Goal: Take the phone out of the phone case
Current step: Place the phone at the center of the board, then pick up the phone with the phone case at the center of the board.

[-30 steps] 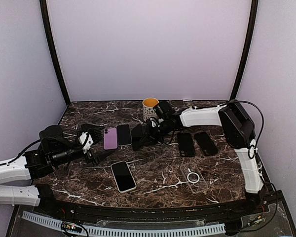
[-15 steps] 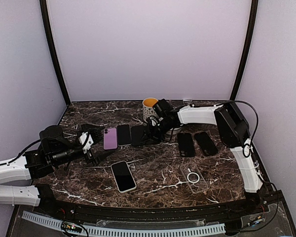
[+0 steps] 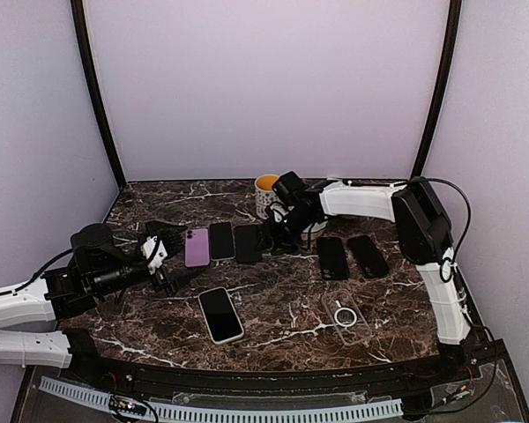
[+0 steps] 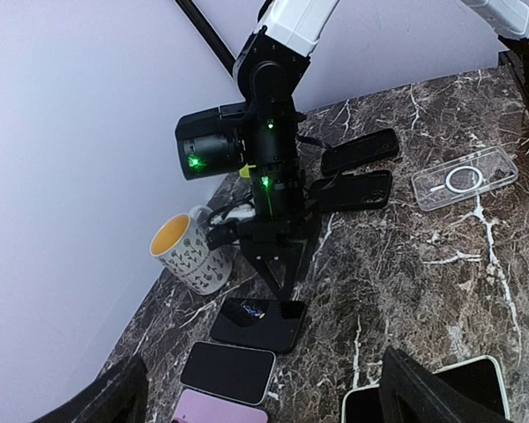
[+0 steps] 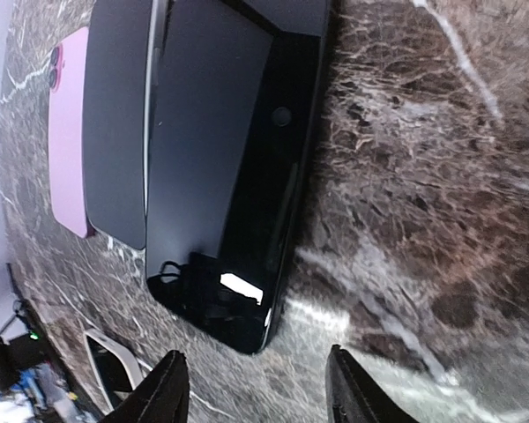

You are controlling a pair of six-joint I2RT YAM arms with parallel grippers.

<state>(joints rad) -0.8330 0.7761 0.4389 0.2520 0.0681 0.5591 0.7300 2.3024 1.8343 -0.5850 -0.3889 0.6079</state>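
Well apart: black phone (image 3: 248, 243), clear case (image 3: 344, 313)

White links (image 3: 361, 203), black joints (image 3: 423, 225), black cables (image 3: 465, 211), black right gripper (image 5: 254, 361), green wrist lights (image 4: 266, 181).

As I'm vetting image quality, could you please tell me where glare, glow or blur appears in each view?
Right wrist: a bright reflection patch on the black phone, marble nearest the lens slightly soft. Left wrist: green lights glow on the right arm, otherwise sharp. Top external: even light, no hard shadows on the table.
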